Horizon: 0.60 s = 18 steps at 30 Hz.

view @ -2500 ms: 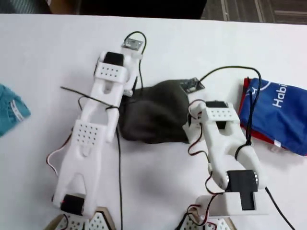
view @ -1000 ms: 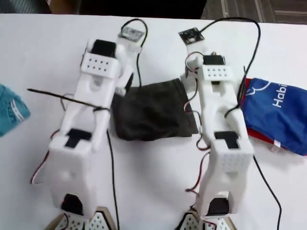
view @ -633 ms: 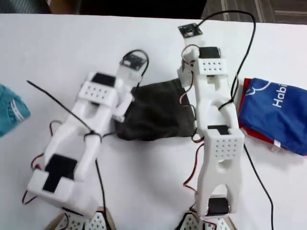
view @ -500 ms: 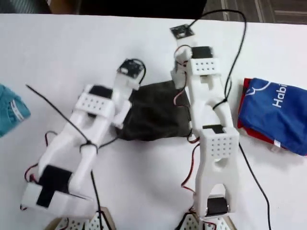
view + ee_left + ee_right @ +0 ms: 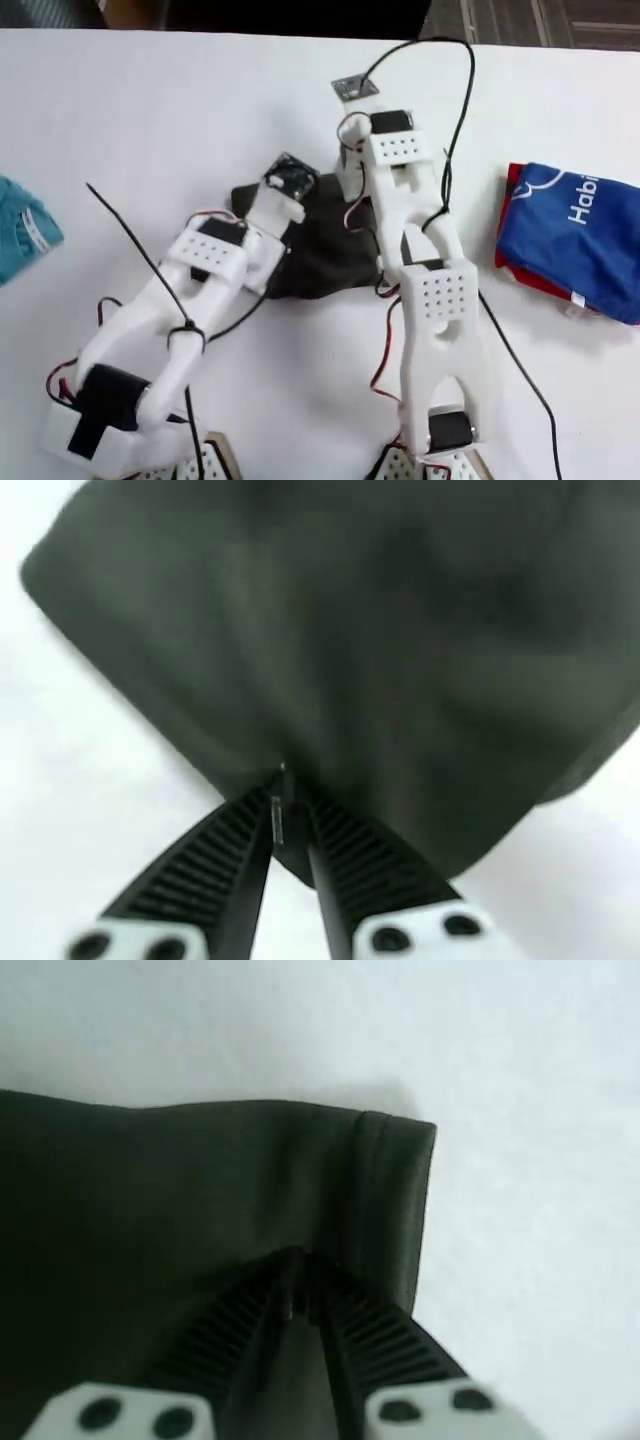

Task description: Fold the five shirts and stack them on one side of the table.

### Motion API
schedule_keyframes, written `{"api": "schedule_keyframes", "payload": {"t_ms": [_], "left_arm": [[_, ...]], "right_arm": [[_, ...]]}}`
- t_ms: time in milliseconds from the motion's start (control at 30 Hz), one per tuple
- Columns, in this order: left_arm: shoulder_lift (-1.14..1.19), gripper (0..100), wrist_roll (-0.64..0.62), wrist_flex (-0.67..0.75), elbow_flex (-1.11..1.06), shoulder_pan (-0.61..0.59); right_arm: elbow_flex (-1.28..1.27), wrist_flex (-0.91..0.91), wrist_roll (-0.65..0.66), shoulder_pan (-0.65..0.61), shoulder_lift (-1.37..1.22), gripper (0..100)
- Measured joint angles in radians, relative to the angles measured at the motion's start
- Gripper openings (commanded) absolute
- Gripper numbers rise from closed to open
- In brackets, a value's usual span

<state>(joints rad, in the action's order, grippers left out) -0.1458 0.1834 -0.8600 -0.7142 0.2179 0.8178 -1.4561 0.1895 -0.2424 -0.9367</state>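
A dark shirt (image 5: 322, 258) lies bunched at the middle of the white table (image 5: 150, 110), between the two arms. In the left wrist view, my left gripper (image 5: 288, 792) is shut on top of the dark shirt (image 5: 380, 650). In the right wrist view, my right gripper (image 5: 301, 1268) is shut on the dark shirt (image 5: 150, 1190) close to its hemmed corner. In the high view the left arm (image 5: 215, 262) covers the shirt's left part and the right arm (image 5: 398, 165) its right part.
A folded blue shirt (image 5: 572, 238) lies on a red one (image 5: 512, 262) at the right side of the table. A teal shirt (image 5: 24, 232) pokes in at the left edge. Black cables (image 5: 455, 90) trail from both wrists.
Both arms have drawn back from the far side and shifted toward the middle. The two grippers have come closer together, and the dark shirt between them has moved slightly left.
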Motion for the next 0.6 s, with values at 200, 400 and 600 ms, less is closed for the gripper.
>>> {"api": "schedule_keyframes", "payload": {"t_ms": [200, 400, 600], "left_arm": [[-0.005, 3, 0.071, 0.008, -0.069, -0.003], [-0.014, 3, 0.092, 0.008, -0.100, -0.003], [-0.017, 3, 0.092, -0.023, -0.058, -0.003]], "right_arm": [[0.011, 0.028, 0.000, 0.012, -0.017, 2.2], [0.011, 0.031, 0.000, 0.012, -0.018, 2.2], [0.064, -0.014, 0.000, 0.015, -0.011, 5.0]]}}
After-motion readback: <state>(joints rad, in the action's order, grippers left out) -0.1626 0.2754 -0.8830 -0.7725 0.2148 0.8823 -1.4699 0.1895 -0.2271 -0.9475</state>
